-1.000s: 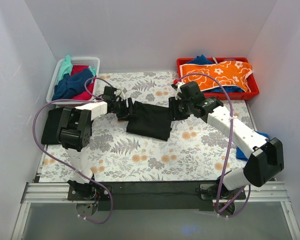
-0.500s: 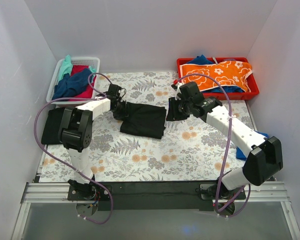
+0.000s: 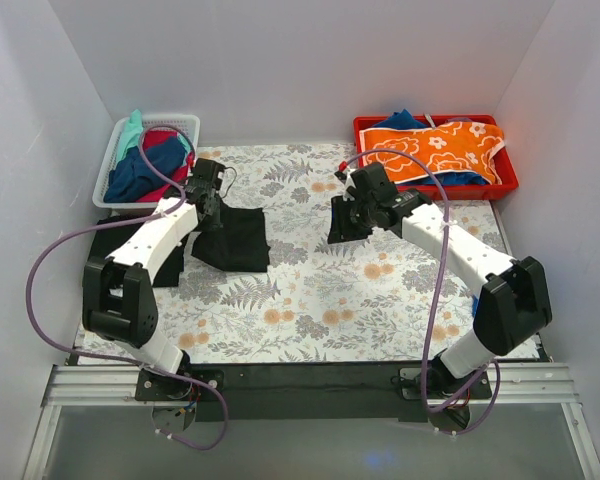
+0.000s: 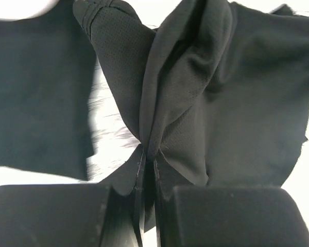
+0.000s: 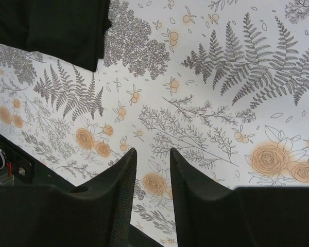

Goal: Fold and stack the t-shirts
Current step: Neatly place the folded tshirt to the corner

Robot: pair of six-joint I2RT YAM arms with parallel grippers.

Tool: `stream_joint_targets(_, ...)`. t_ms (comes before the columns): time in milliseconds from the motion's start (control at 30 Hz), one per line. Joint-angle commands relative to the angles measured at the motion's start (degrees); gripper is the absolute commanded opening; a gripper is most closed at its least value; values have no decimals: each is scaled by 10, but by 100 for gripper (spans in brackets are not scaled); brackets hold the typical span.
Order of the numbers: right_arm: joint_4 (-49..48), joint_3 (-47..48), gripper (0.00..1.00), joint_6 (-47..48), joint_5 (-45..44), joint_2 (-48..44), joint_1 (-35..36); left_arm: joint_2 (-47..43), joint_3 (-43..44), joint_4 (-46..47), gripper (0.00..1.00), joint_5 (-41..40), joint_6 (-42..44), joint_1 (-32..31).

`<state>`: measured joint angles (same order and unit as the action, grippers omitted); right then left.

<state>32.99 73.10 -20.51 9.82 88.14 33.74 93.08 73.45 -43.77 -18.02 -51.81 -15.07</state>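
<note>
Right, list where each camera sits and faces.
Top external: above, behind the bases, looking down on both arms, table covering, black t-shirt.
Left wrist: on left arm, facing its jaws shut on that t-shirt.
Right wrist: on right arm, facing down past parted, empty jaws at the covering.
Shared: top and left wrist both show the t-shirt.

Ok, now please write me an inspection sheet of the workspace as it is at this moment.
Surface: fern-patterned cover, lying flat.
Job's things: black shirt partly folded, one edge pinched up; another black cloth lies flat beside it, apart.
Clutter: blue cloth at the right edge, mostly hidden behind the right arm.
Grippers: left gripper, fingers shut on the black shirt; right gripper slightly open, empty, above the cover.
Cables: purple cables loop beside both arms.
Surroundings: white basket and red tray at the far corners, both holding coloured clothes; white walls around.
</note>
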Motion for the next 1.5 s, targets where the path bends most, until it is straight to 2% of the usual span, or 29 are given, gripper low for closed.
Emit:
stream_joint_targets(0,-6,38,38,11,29,17,-3,-60,-29,-27,0,-139,22,2)
stream_joint_targets(200,-1,50,37,20,40,31,-5,-80,-53,-24,0,-213,29,3)
stream_joint_targets(500,1,39,37,33,50,38,-13,-103,-74,-5,0,-243,36,46)
stream_joint_targets(767,1,36,36,41,69,50,-21,-58,-30,-2,0,-230,22,112)
stream_joint_targets(900,1,35,36,44,85,60,-24,-16,-2,-22,0,-220,-20,147)
stream_joint_targets(933,2,34,36,44,88,63,-24,-11,6,-31,0,-214,-26,173)
stream_joint_targets(1133,1,31,35,44,107,77,-24,-5,4,-43,0,-220,-58,226)
stream_joint_targets(1300,1,30,34,40,120,88,-24,1,24,-26,0,-214,-43,257)
stream_joint_targets(1467,1,35,33,31,129,99,-24,46,75,-31,0,-206,-45,283)
